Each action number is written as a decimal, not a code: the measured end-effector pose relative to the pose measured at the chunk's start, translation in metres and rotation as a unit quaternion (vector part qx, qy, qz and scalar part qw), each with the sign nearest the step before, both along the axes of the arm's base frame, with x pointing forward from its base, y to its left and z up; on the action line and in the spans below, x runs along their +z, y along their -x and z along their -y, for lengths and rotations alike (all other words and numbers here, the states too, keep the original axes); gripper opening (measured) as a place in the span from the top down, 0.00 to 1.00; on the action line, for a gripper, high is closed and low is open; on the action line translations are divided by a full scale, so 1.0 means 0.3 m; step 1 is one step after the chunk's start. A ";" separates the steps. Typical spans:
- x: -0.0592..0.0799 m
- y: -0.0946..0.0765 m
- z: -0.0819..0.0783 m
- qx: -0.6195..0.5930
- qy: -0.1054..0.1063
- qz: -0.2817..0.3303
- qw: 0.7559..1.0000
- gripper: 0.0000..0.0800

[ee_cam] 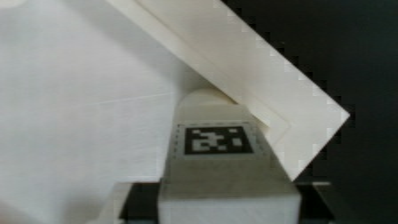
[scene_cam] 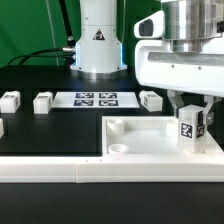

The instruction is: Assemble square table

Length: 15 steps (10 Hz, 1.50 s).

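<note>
Beneath the gripper (scene_cam: 191,120) spreads a matte black tabletop (scene_cam: 50,135). A long white border wall (scene_cam: 60,172) edges it on the side nearest the exterior camera. Behind the hand, the arm's white base (scene_cam: 98,45) stands against a dim backdrop with dark cables.

The gripper pinches a small white leg (scene_cam: 190,128) between its two fingers, held upright with its tag facing outward. Directly under the hand, the square table slab (scene_cam: 140,145) lies flat, just beside the border wall. I cannot tell whether the leg touches the slab.

Only the exterior view shows what lies away from the hand. The marker board (scene_cam: 95,98) sits beyond the slab, and loose legs (scene_cam: 42,101) are scattered on the black surface near it, one (scene_cam: 150,99) just behind the hand.

Only the wrist view shows the grip up close. There the leg (ee_cam: 214,140) sits clamped between dark fingers (ee_cam: 317,205), with its far end near the slab's (ee_cam: 71,110) raised rim (ee_cam: 267,75).
</note>
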<state>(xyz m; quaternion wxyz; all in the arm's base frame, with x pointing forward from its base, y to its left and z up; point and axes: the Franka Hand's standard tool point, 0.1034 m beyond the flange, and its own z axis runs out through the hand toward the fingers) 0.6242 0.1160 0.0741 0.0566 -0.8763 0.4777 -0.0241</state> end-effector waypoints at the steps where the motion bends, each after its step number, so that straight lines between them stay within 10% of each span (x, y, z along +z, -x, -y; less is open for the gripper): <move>1: 0.000 0.000 -0.001 -0.066 -0.011 -0.008 0.998 0.64; 6: -0.001 0.000 -0.004 -0.107 -0.017 -0.011 0.994 0.62; 8: -0.001 0.005 -0.017 -0.067 -0.014 -0.011 0.998 0.24; 9: 0.000 0.003 -0.016 -0.004 -0.008 -0.006 1.000 0.20; 15: 0.000 0.001 -0.017 0.292 0.023 0.016 0.956 0.19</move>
